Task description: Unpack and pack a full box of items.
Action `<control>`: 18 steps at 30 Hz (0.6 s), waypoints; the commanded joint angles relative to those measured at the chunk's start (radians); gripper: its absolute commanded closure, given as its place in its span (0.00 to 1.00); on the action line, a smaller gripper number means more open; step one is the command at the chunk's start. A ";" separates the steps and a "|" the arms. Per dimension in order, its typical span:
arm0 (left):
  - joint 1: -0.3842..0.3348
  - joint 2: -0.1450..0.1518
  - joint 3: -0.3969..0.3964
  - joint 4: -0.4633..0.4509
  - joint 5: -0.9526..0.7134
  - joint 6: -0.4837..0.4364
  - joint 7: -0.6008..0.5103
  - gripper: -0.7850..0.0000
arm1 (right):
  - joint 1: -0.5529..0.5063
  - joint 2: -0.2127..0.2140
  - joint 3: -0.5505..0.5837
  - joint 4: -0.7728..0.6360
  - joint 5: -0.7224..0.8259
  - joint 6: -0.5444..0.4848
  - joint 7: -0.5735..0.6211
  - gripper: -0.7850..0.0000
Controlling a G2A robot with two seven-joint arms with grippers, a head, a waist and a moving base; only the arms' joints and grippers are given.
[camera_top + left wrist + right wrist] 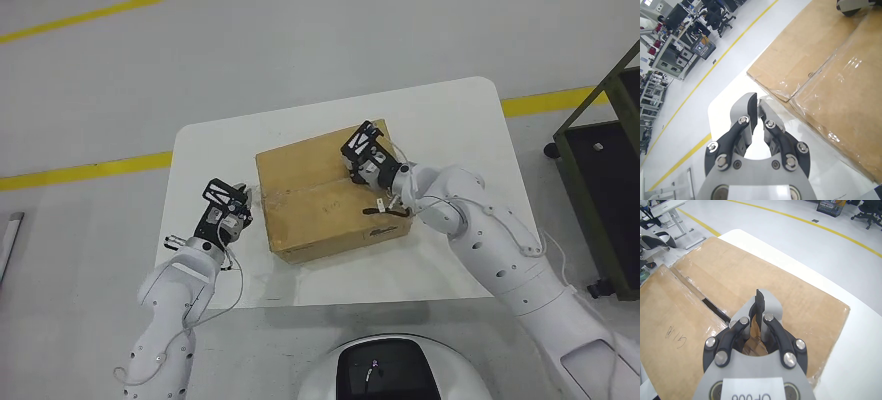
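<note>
the white table (330,285) has its near edge just in front of the robot. the cardboard box (310,200) sits in the middle of it, turned a little so that one corner points near and left. its flaps lie down, and glossy clear film covers the seam along the top. the near flap carries a handwritten scribble (676,336).

the left gripper (757,106) sits low over the table just beside the box's left end, level with the seam. its jaws are drawn almost together, with only a sliver of gap at the tips. a crumpled strip of clear tape (776,108) is pinched there. the strip runs from the fingertips to the box's left end, where the film on the corner is torn and lifted.

farther back, the right gripper (758,302) is over the top of the box, toward its far right part and next to the seam. its black pads are pressed flat against each other with nothing between them. i cannot tell whether the tips touch the cardboard. just left of it along the seam, a narrow dark slit (715,310) shows where the flaps have parted.

past the table's far edge a yellow floor line (90,172) crosses the grey floor. a dark cart (610,150) stands well apart to the right.
</note>
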 commanded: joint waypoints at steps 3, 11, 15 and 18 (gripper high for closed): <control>-0.008 -0.002 0.008 -0.017 -0.009 0.011 -0.005 0.00 | 0.002 -0.002 -0.004 0.001 -0.001 -0.004 0.002 1.00; -0.006 -0.007 0.009 -0.024 -0.025 0.084 0.006 0.00 | 0.003 -0.004 -0.009 0.010 -0.005 -0.013 0.006 1.00; -0.017 -0.011 0.026 -0.015 -0.057 0.096 0.011 0.00 | 0.003 -0.005 -0.008 0.008 -0.004 -0.014 0.006 1.00; -0.037 -0.016 0.053 -0.011 -0.061 0.116 0.020 0.00 | 0.002 -0.005 -0.005 0.006 -0.002 -0.011 0.006 1.00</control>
